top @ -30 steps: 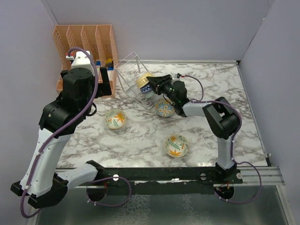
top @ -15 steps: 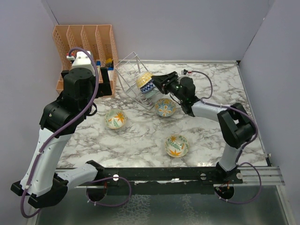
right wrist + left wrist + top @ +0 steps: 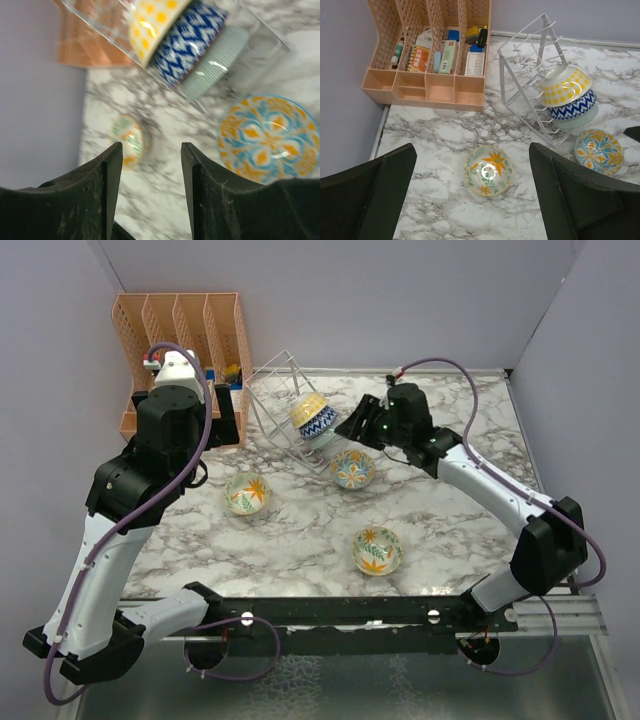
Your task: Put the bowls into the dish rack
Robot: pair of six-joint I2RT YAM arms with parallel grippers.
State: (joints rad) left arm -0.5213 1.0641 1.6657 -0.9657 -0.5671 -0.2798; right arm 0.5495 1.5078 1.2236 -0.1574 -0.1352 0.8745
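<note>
The white wire dish rack (image 3: 278, 400) (image 3: 527, 75) holds three bowls nested in a row: a yellow-sun bowl (image 3: 308, 408) (image 3: 565, 86) (image 3: 152, 22), a blue-patterned bowl (image 3: 318, 422) (image 3: 572, 106) (image 3: 187, 42) and a teal bowl (image 3: 322, 437) (image 3: 215, 62). An orange-blue patterned bowl (image 3: 352, 469) (image 3: 598, 151) (image 3: 267, 137) lies on the table by the rack. Two cream leaf-print bowls (image 3: 246, 493) (image 3: 488, 170) (image 3: 377, 549) also lie on the table. My right gripper (image 3: 352, 428) (image 3: 151, 155) is open and empty, just right of the rack. My left gripper (image 3: 472, 165) is open, high above the left cream bowl.
An orange plastic file organizer (image 3: 180, 335) (image 3: 427, 50) with small items stands at the back left against the wall. Purple walls close the left, back and right sides. The marble table (image 3: 440, 520) ends at a black rail near the arm bases.
My right gripper has let go of the yellow-sun bowl, which now sits in the rack, and has drawn back to the right and upward. The left arm has not moved.
</note>
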